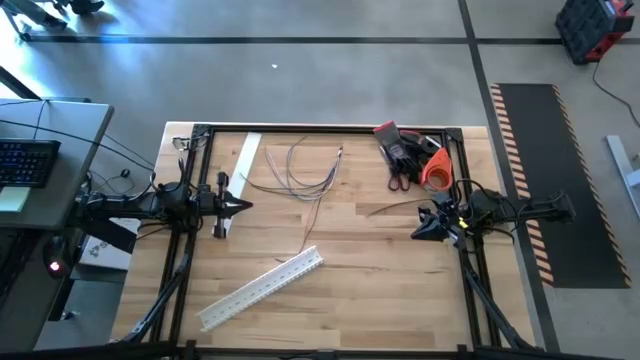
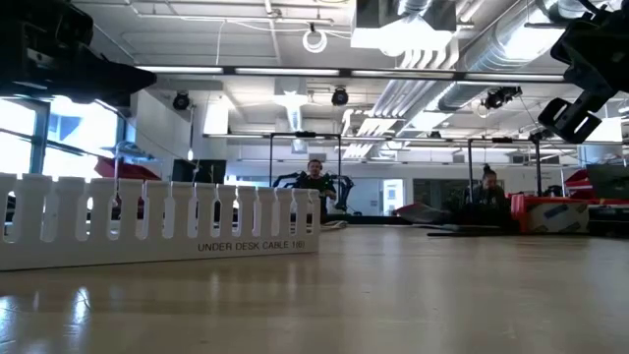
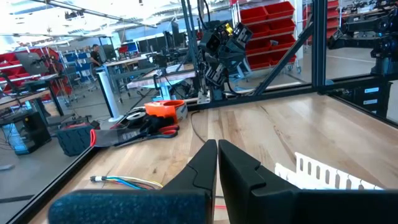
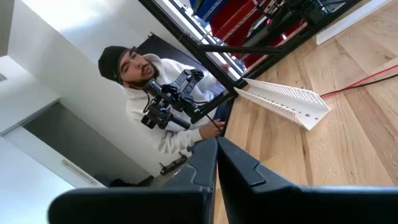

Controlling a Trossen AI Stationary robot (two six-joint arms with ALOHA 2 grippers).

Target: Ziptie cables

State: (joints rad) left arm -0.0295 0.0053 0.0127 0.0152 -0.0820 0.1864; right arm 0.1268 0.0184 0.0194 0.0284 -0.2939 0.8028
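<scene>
The cables (image 1: 308, 172), a loose bunch of thin grey and brownish wires, lie curved on the wooden table toward its far middle; their ends (image 3: 127, 182) show in the left wrist view. My left gripper (image 1: 245, 207) hovers shut at the table's left side, pointing right, with nothing in it. My right gripper (image 1: 418, 231) hovers shut at the right side, pointing left and toward the near edge, holding nothing. Both are well apart from the cables.
A white slotted channel strip (image 1: 262, 288) lies slanted near the front; another (image 1: 240, 170) lies at the far left. A red, black and orange heap of tools (image 1: 410, 155) sits at the far right. A person (image 4: 155, 93) stands beyond the table's near edge.
</scene>
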